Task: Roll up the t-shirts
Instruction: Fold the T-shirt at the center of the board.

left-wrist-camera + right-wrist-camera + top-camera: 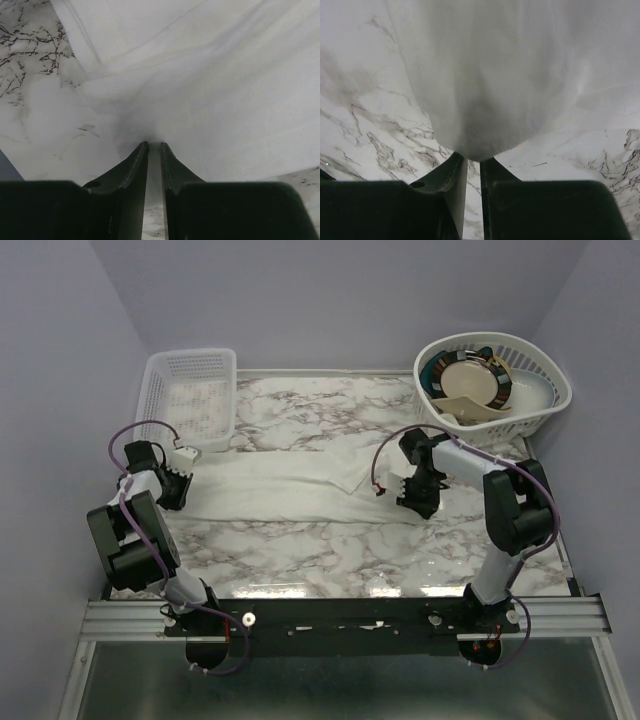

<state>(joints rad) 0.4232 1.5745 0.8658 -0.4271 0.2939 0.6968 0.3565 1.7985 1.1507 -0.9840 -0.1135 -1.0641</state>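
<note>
My left end effector (180, 483) and right end effector (418, 496) grip opposite ends of the t-shirt (290, 485), spread on the desk (330, 550) just nearer than the rectangular basket (190, 390) and running rightward from it. Left wrist: jaws almost closed, pinching puckered cloth. Right wrist: jaws likewise nipping a fold. Soft, light, limp fabric, I judge; best taken by its hems.

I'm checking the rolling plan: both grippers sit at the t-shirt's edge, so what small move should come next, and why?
The left gripper and right gripper each look pinched shut on the edge of the t-shirt, which lies flat and unrolled between them. So probably lift both slightly together and turn that edge over onto the cloth to start the roll.
</note>
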